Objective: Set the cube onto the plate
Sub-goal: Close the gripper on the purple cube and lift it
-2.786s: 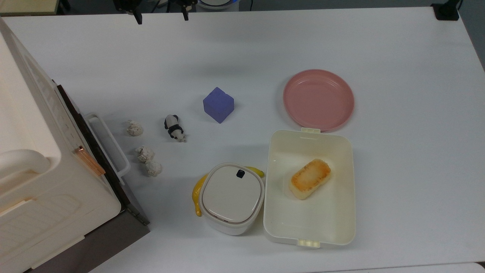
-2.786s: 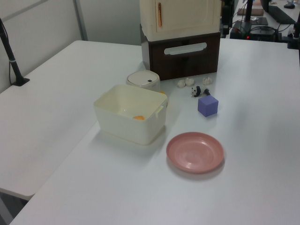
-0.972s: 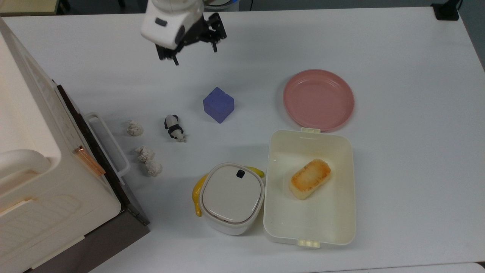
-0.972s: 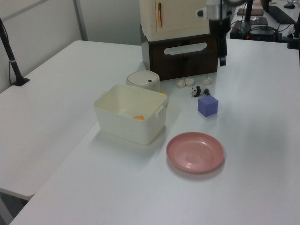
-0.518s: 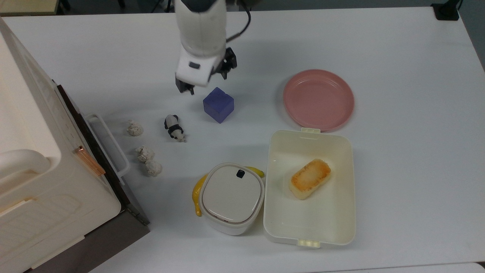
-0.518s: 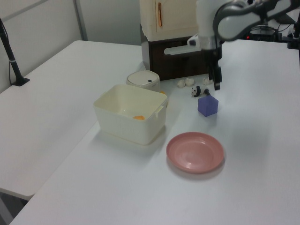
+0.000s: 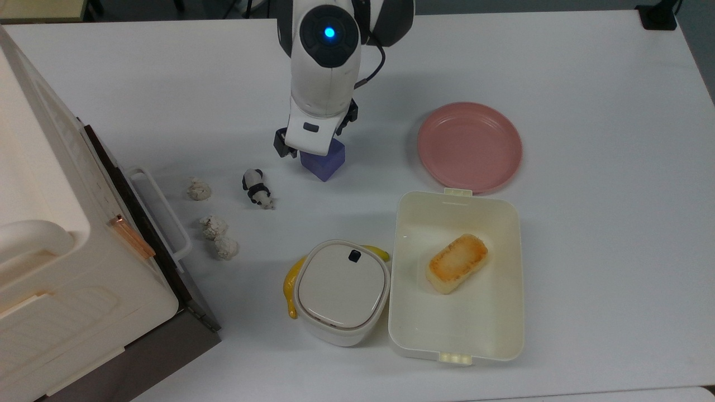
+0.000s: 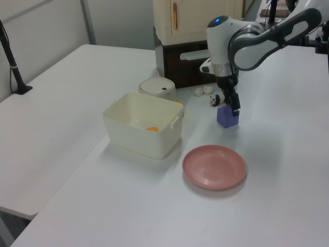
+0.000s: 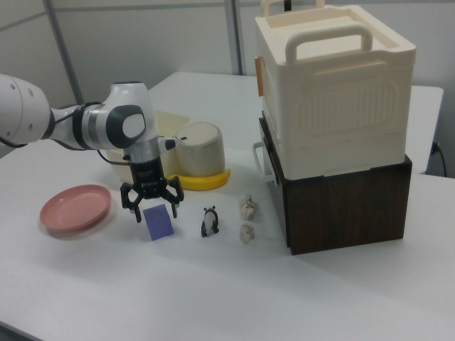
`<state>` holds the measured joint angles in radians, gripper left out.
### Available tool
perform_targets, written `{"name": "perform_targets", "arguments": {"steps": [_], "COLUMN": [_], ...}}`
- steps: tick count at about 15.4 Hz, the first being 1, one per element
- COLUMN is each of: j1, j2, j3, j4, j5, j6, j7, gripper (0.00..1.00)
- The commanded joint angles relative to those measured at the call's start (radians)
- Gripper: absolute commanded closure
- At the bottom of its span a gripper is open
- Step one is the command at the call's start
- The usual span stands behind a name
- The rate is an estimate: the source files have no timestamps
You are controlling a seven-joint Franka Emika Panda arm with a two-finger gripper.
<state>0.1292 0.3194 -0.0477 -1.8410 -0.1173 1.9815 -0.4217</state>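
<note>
Claw: my claw (image 9: 154, 207) hangs right above the cube, fingers spread wide, one on each side of it in the right view. It has hold of nothing.
Cube: the cube (image 9: 159, 222) sits on the bench (image 7: 586, 251), its upper part hidden under the claw body in the top view, only its lower corner (image 7: 324, 165) peeking out. In the left view it (image 8: 226, 118) lies between the plate and the brown cabinet.
Plate: the plate (image 7: 469, 146) is bare, well apart from the cube toward the top view's right, just beside the open lunch box (image 7: 457, 276).
Neighbours: a panda figure (image 9: 209, 222) stands near the cube; I keep the fingers away from it.
Handling, my guess: the cube looks solid, stiff and light, with matte faces that should grip well. Nothing fragile about it.
Where to hold: two opposite flat side faces, about mid-height, never across the corners. It sits turned relative to the bench edges in the top view, so I judge the wrist must match that angle before closing.
Risk: a skewed pinch could twist or squirt it sideways.
</note>
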Motion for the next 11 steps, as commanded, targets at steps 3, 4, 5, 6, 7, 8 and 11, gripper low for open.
{"name": "perform_targets", "arguments": {"steps": [3,4,5,6,7,8,11], "j1": [0.012,0.012,0.012,0.012,0.012,0.010,0.000], "j2": [0.010,0.007,0.003,-0.002,-0.013,-0.023,-0.059], "j3": [0.015,0.017,0.017,0.020,0.023,0.028,0.035], "j4": [-0.014,-0.014,-0.014,-0.014,-0.014,-0.014,-0.004], "j5": [-0.033,-0.033,-0.033,-0.032,-0.032,-0.032,-0.016], "j6": [0.023,0.017,0.014,0.011,0.004,-0.013,-0.085], "j7": [0.075,0.078,0.084,0.102,0.128,0.144,0.149], "gripper": [0.36,0.52,0.63,0.73,0.77,0.77,0.77]}}
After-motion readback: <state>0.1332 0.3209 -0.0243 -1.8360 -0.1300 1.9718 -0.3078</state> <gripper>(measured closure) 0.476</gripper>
